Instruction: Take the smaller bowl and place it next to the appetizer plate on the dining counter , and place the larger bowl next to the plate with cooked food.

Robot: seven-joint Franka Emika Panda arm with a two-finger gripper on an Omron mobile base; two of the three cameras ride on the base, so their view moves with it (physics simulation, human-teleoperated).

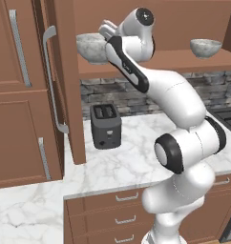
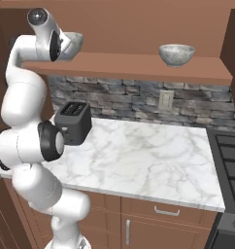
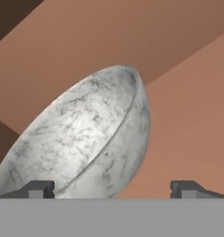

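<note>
Two marbled grey-white bowls stand on a brown wall shelf (image 1: pixel 184 59). The larger bowl (image 1: pixel 91 47) (image 2: pixel 75 43) is at the shelf's left end. It looms close in the hand view, tilted across the picture (image 3: pixel 81 139). The smaller bowl (image 1: pixel 205 47) (image 2: pixel 176 54) is at the right end. My gripper (image 1: pixel 106 29) (image 3: pixel 114 190) is raised to shelf height right at the larger bowl, open. The bowl lies just ahead of the fingertips (image 3: pixel 40 189), toward the left one, and nothing is gripped. The appetizer plate, the plate with cooked food and the dining counter are out of view.
Below the shelf a dark toaster (image 1: pixel 106 125) (image 2: pixel 75 121) stands on the marble counter with wooden drawers (image 2: pixel 148 160). A tall brown cabinet with long handles (image 1: pixel 53 81) borders the shelf on the left. A stove (image 2: pixel 231 160) sits at the right. The wall behind is grey stone.
</note>
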